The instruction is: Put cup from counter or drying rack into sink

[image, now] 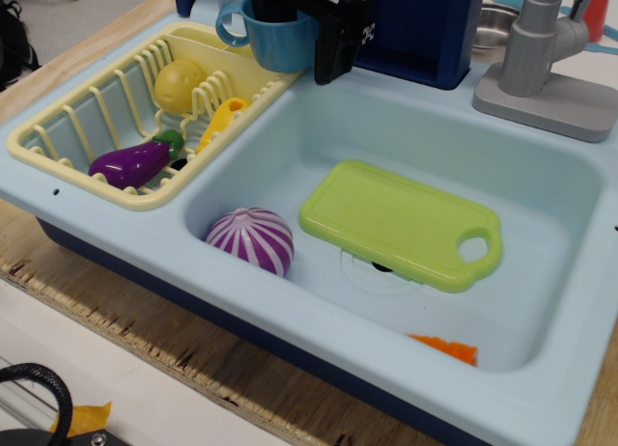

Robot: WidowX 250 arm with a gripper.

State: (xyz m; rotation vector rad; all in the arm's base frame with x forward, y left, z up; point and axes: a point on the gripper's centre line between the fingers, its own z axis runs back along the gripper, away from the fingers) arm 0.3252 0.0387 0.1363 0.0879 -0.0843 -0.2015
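Well to the lower left of the pincer, the drying rack (72, 127) is sitting in the left part of the pale blue unit, which is resting on the wooden counter (145, 345). A purple eggplant (135, 161) is lying in the rack's near end. A yellow round fruit (179, 84) is leaning among the upright ribs, closer to the pincer, and a small yellow-orange piece (222, 118) is lying just beside it.

At the rack's far right corner, the cup (275, 41) is standing upright, its loop handle pointing left, away from the pincer. The pincer (294, 31) is reaching down over the cup from above: one dark finger is dipping into the cup's mouth while the other (330, 50) is hanging outside its right wall, so the pincer is bracketing the wall. Whether it is actually pinching the cup I cannot tell.

Below and to the right of the pincer, the sink (241, 171) is holding a striped purple ball (251, 238) near its front left corner. A green cutting board (401, 224) is lying tilted over the drain, further right. An orange scrap (444, 348) is showing at the sink's near edge. Far to the pincer's right, a grey faucet (536, 50) is standing on the back ledge.
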